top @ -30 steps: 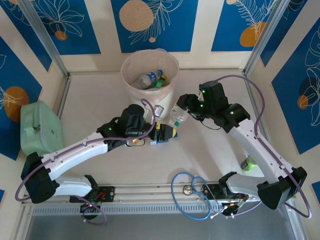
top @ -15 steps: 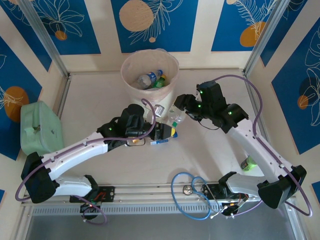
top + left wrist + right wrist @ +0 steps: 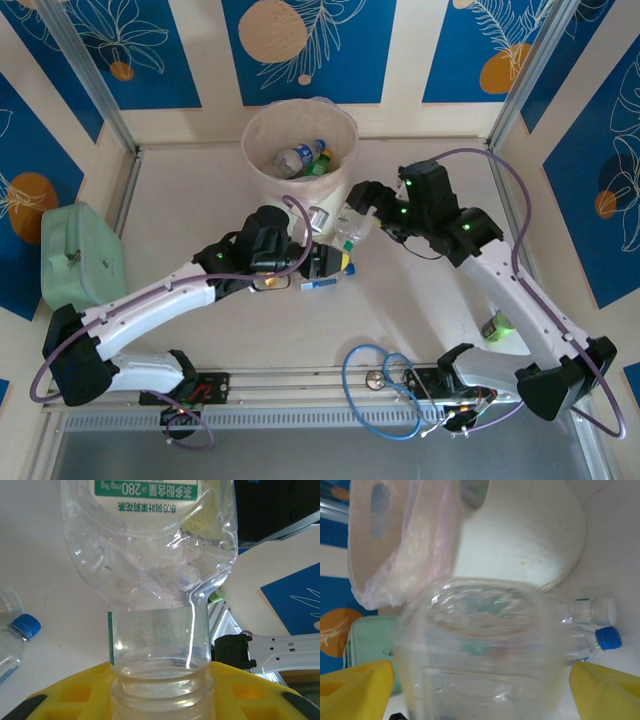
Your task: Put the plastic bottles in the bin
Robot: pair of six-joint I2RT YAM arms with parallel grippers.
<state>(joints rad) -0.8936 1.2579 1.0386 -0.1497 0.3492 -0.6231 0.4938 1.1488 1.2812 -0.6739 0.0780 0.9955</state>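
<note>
Beside the round whitish bin (image 3: pixel 285 192), our left gripper (image 3: pixel 159 690) pinches 1 clear plastic bottle (image 3: pixel 150 555) by its neck; our right gripper (image 3: pixel 480 690) is spread around its base.

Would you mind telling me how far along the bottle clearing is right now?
Done: several bottles lie inside the bin. In hand: the left gripper is shut on the neck of a clear bottle near the bin, with the right gripper open around its body. Left: a blue-capped bottle and a white-capped bottle lying on the table, plus a green bottle near the right arm's base.
</note>
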